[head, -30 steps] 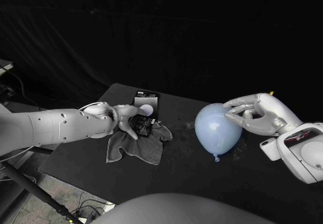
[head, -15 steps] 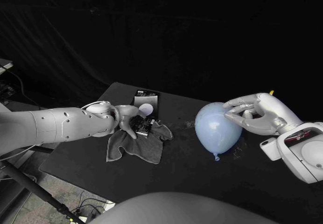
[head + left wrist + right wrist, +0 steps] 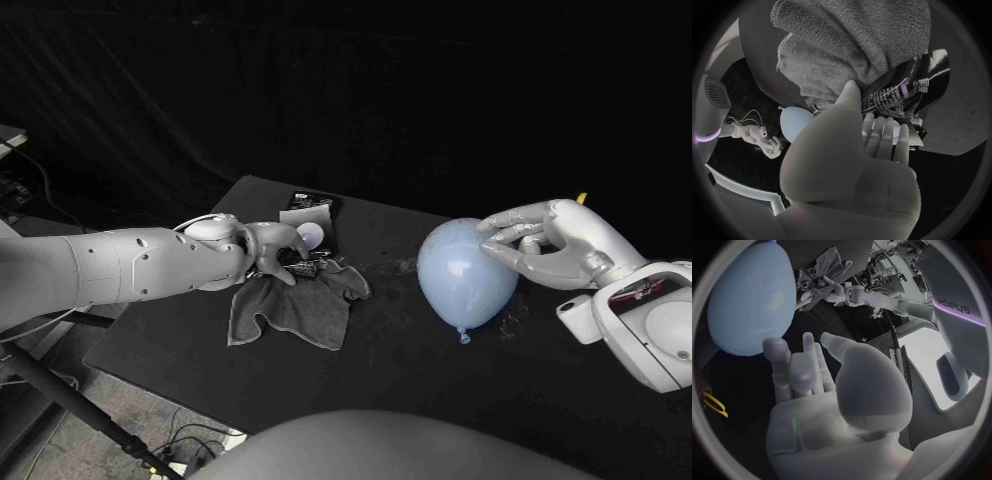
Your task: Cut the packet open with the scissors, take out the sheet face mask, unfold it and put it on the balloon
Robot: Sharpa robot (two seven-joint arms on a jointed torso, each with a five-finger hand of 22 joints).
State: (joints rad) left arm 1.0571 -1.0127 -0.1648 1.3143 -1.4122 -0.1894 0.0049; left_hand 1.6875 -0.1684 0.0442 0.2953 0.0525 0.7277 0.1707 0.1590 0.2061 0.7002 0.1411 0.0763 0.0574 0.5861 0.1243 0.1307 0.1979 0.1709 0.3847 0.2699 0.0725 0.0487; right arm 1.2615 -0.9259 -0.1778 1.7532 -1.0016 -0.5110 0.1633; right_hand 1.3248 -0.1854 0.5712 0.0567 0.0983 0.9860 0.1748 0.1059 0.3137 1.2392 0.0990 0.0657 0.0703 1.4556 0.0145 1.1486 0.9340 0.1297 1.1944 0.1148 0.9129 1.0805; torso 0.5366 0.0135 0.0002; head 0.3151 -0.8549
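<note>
We see the black table (image 3: 418,385), matte and flat, with bare surface between the two hands and on the robot's side of both. Its far edge runs just behind the left hand (image 3: 271,250). The balloon (image 3: 464,270) is pale blue, smooth and egg-shaped, its knot pointing toward the robot. It lies just inside the right hand (image 3: 555,240), whose fingers curl in with their tips touching its upper side; we cannot tell whether they grip it. The cloth (image 3: 296,310), grey, napped and rumpled, lies under the left hand and spreads toward the robot. The packet (image 3: 306,212), flat, black and glossy with white print, lies partly on the cloth at the left fingertips. Those fingers lie pressed side by side against its printed face, thumb raised apart; we cannot tell whether they hold it.
</note>
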